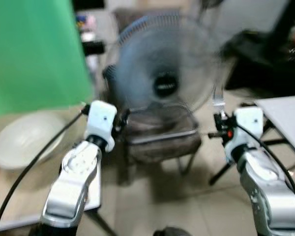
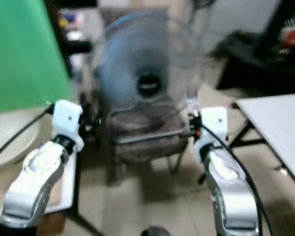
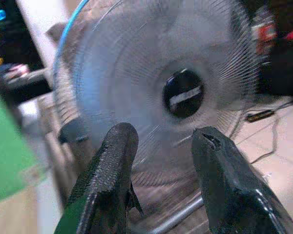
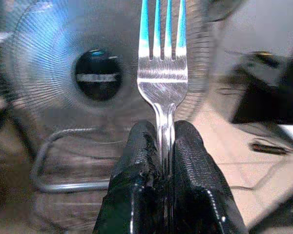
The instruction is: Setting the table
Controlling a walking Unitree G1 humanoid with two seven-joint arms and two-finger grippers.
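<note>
A silver fork [image 4: 162, 73] stands tines-up between the black fingers [image 4: 136, 180] of my right gripper [image 4: 164, 131], which is shut on its handle. In the head views that gripper [image 1: 219, 118] is raised at the right, with the fork [image 1: 217, 96] poking up in front of the fan. My left gripper [image 3: 161, 141] is open with nothing between its fingers, held up at the left [image 1: 119, 118]. A white bowl [image 1: 24, 140] rests on the wooden table [image 1: 19, 196] at the far left. A white table corner [image 1: 285, 115] lies at the right.
A large standing fan [image 1: 162, 73] faces me straight ahead, with a brown chair [image 1: 160, 132] on metal legs behind it. A green screen [image 1: 34, 54] stands at the back left. Dark clutter [image 1: 265, 54] sits at the back right. Tiled floor lies below.
</note>
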